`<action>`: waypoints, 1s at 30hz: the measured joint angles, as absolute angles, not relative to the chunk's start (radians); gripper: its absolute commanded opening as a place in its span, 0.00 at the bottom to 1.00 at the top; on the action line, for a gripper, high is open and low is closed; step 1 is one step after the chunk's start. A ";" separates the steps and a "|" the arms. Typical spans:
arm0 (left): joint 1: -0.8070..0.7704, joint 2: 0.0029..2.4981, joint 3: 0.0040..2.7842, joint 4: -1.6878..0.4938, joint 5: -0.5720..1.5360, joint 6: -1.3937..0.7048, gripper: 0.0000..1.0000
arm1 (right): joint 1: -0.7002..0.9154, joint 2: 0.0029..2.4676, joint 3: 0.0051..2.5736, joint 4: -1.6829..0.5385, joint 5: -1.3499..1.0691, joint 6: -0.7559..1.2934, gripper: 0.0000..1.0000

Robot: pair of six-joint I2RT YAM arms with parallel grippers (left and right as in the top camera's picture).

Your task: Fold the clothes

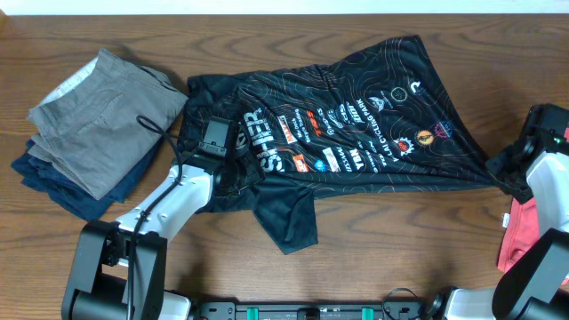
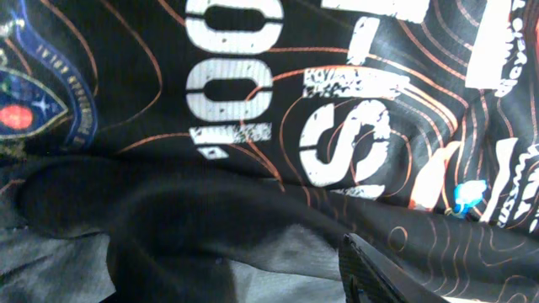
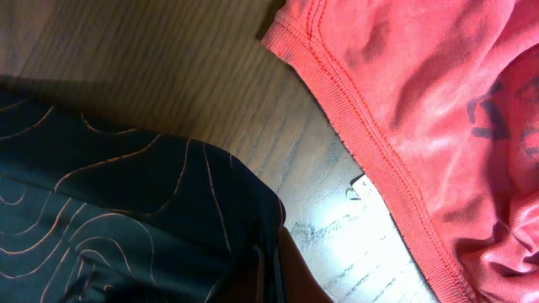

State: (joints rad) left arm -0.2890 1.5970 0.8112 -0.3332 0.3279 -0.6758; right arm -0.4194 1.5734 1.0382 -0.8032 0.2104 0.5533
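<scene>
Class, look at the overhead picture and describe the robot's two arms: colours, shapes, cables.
Both arms have smooth white shells between black joints. A thin black cable loops along the left arm, and the left hand is a boxy black unit. The right arm has the same white shell, with a black right hand. One link of the left arm is a black cylinder.
</scene>
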 measured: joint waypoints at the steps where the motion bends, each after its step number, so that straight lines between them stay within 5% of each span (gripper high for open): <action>1: -0.289 1.597 0.811 -0.330 0.328 -0.675 0.49 | -0.419 1.573 1.038 -0.803 0.210 0.553 0.01; 16: -0.289 1.636 0.811 -0.284 0.325 -0.675 0.33 | -0.419 1.573 1.038 -0.805 0.210 0.551 0.01; 21: -0.289 1.640 0.811 -0.246 0.316 -0.678 0.06 | -0.419 1.573 1.038 -0.806 0.210 0.551 0.01; 30: -0.289 1.640 0.811 -0.179 0.311 -0.675 0.07 | -0.419 1.573 1.038 -0.814 0.210 0.551 0.01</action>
State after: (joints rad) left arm -0.2890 1.6402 0.8112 -0.1791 0.3115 -0.6750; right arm -0.4194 1.5734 1.0382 -0.8143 0.2100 0.5507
